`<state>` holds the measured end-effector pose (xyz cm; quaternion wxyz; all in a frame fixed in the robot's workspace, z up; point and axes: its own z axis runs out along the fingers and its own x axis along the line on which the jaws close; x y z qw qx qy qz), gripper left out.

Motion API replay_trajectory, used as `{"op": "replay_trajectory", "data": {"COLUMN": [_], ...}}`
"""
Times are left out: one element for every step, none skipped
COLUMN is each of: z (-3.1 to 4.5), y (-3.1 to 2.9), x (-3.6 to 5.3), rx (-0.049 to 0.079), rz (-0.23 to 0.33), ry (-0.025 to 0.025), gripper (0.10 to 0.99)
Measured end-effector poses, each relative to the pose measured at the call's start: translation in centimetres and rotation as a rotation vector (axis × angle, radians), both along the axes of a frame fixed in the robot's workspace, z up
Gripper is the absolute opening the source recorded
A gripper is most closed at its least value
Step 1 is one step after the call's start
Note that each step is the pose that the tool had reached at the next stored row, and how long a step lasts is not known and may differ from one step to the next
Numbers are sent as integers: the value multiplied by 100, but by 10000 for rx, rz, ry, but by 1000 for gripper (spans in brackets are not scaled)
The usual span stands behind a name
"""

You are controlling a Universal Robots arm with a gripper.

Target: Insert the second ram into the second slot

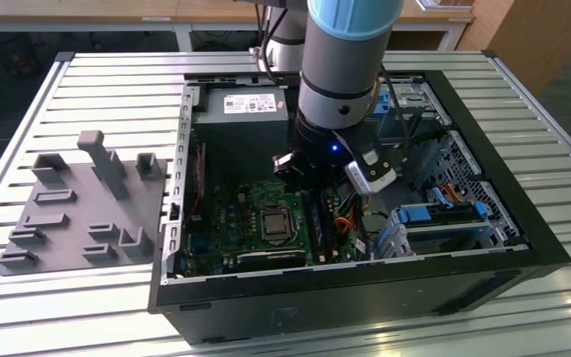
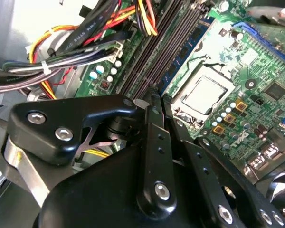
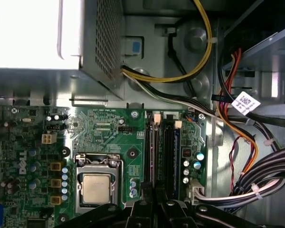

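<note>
My gripper (image 1: 314, 184) is down inside the open computer case, over the memory slots (image 1: 320, 223) beside the processor socket. In the first wrist view its black fingertips (image 3: 146, 195) stand close together at the near end of the slots (image 3: 167, 152). They are shut on nothing, in line with one slot. In the second wrist view the gripper (image 2: 156, 99) narrows to a point right at the dark slots (image 2: 167, 52), and a blue-green board face (image 2: 185, 51) stands along them. How deep the ram sits is hidden.
The processor socket (image 3: 96, 187) lies close beside the slots. Cable bundles (image 3: 256, 180) crowd the other side. The power supply (image 1: 241, 108) fills the case's far corner, and blue drive brackets (image 1: 444, 216) stand at the exterior view's right. A grey fixture plate (image 1: 77, 208) lies outside the case.
</note>
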<state>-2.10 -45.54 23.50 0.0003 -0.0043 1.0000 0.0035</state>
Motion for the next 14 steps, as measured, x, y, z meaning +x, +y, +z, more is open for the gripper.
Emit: {"op": "replay_trajectory", "data": {"z": [-3, -7, -11, -16, -18, -20, -21, -23, -25, -26, -28, -30, -31, -34], "y": [-4, -8, -11, -14, -15, -16, -16, -17, -17, -17, -17, -17, -17, -17], "x": [2, 5, 8, 15, 20, 21, 21, 22, 23, 23, 23, 23, 23, 23], "rx": [-1, 1, 0, 2, 1, -1, -1, 0, 0, 0, 1, 0, 0, 1], "rz": [-1, -1, -1, -1, -2, -1, -3, -2, -1, -1, -2, -1, -2, -1], "ry": [8, 18, 25, 32, 36, 37, 37, 37, 37, 37, 37, 37, 37, 37], "gripper": [137, 137, 137, 137, 137, 137, 137, 137, 137, 137, 137, 137, 137, 137]}}
